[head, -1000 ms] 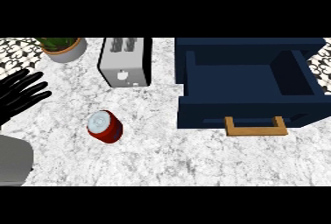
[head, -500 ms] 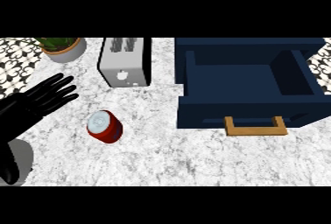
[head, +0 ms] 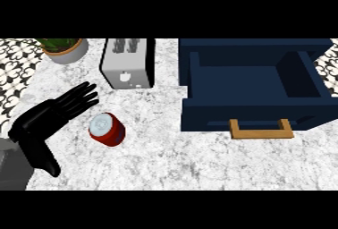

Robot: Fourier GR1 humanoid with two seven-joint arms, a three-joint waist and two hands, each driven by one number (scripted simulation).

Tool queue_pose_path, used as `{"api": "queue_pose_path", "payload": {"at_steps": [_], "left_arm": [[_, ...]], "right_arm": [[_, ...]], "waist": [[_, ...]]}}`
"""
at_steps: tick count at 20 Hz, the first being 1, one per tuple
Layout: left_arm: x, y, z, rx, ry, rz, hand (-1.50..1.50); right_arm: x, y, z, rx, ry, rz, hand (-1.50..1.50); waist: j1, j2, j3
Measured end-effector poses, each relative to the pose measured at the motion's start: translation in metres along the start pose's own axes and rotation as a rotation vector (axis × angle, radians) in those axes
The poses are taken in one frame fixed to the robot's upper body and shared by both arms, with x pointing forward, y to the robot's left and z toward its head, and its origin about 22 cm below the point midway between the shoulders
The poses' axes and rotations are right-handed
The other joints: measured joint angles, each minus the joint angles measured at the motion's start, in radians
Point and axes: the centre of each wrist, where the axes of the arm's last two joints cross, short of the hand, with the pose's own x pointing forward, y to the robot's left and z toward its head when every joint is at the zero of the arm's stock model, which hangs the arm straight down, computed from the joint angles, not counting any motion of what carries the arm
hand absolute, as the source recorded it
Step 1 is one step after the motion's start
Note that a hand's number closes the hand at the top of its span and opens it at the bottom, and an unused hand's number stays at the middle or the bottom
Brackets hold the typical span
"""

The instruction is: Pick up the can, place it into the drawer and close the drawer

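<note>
The left hand (head: 56, 114), glossy black with fingers spread straight, hovered just left of the red cylindrical can (head: 107, 129) (silver-topped, standing on the speckled marble counter (head: 198, 161)), well apart from the open navy drawer (head: 254, 96) with its wooden handle (head: 261, 130)

On the marbled surface (head: 198, 161) a red can (head: 107, 130) stands with its pale top showing. Just beside it, to the left, the left hand (head: 49, 118) is spread with straight fingers, apart from the can. A silver toaster (head: 127, 62) stands farther back, and a potted plant (head: 63, 47) sits in the far left corner. At the right, a dark blue drawer (head: 254, 87) stands open, its wooden handle (head: 261, 130) toward the near side.
</note>
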Motion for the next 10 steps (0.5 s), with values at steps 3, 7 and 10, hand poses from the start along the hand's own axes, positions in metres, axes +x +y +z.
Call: {"api": "queue_pose_path", "payload": {"at_steps": [3, 7, 10], "left_arm": [[-0.016, -0.001, -0.005, 0.02, 0.012, -0.004, -1.5], [-0.037, 0.007, -0.007, 0.055, 0.017, -0.01, -1.5], [-0.048, 0.013, -0.004, 0.078, 0.016, -0.018, -1.5]], "right_arm": [[-0.003, -0.003, -0.002, 0.002, 0.003, 0.001, -1.5], [0.003, -0.007, 0.004, 0.004, 0.001, -0.003, -1.5], [0.002, -0.011, 0.009, 0.002, -0.002, -0.016, -1.5]], "waist": [[0.001, 0.0, 0.0], [-0.002, 0.0, 0.0], [-0.002, 0.0, 0.0]]}}
